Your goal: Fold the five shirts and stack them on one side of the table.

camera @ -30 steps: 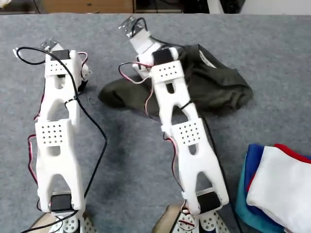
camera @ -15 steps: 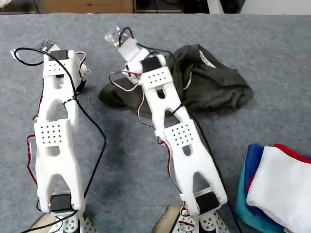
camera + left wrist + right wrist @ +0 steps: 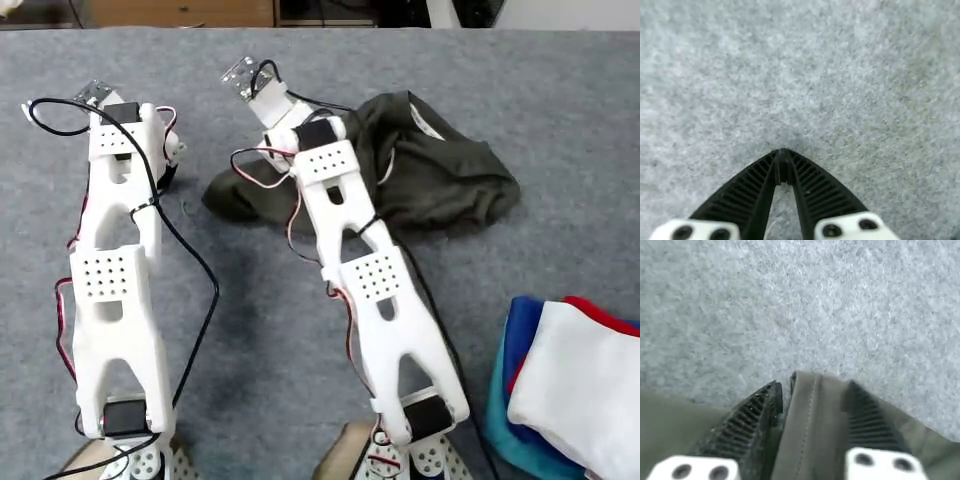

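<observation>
The right arm (image 3: 372,285) is closing its jaws on a fold of the olive shirt (image 3: 440,175); the left arm (image 3: 113,280) has jaws pressed together over the grey desk (image 3: 570,110).

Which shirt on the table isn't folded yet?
The dark olive-green shirt, crumpled mid-table with its hem between the fingers of the right gripper. The white, red and blue ones lie folded in a stack.

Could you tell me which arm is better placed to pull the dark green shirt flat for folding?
Right, probably. The right gripper is closing on a folded edge of the dark green shirt, while the left gripper is shut on nothing over the bare grey table.
</observation>
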You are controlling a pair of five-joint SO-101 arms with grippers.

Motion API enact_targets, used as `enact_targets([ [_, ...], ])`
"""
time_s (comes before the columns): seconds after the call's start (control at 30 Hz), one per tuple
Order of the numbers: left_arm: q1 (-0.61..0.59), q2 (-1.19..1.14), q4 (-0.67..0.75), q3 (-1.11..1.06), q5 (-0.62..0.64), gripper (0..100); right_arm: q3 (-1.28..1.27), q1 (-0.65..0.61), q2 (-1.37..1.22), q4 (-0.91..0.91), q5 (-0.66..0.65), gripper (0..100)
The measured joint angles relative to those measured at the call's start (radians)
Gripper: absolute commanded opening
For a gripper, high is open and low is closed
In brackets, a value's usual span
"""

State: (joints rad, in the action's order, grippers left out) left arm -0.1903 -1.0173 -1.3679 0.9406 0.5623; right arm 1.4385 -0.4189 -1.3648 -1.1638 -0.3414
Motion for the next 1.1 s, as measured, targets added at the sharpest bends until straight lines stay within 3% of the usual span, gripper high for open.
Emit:
enact_targets([
  [0.17,0.000,0.000,0.000,0.000,0.000,2,0.000,0.021,0.000,0.068,0.000,0.7],
  [0.57,0.000,0.000,0.000,0.000,0.002,2,0.015,0.055,0.000,0.109,0.011,0.4],
  [0.73,0.000,0.000,0.000,0.000,0.002,2,0.155,0.103,0.008,0.043,0.118,0.4],
  [1.1,0.000,0.000,0.000,0.000,0.002,2,0.172,0.241,0.324,-0.265,0.129,0.5],
])
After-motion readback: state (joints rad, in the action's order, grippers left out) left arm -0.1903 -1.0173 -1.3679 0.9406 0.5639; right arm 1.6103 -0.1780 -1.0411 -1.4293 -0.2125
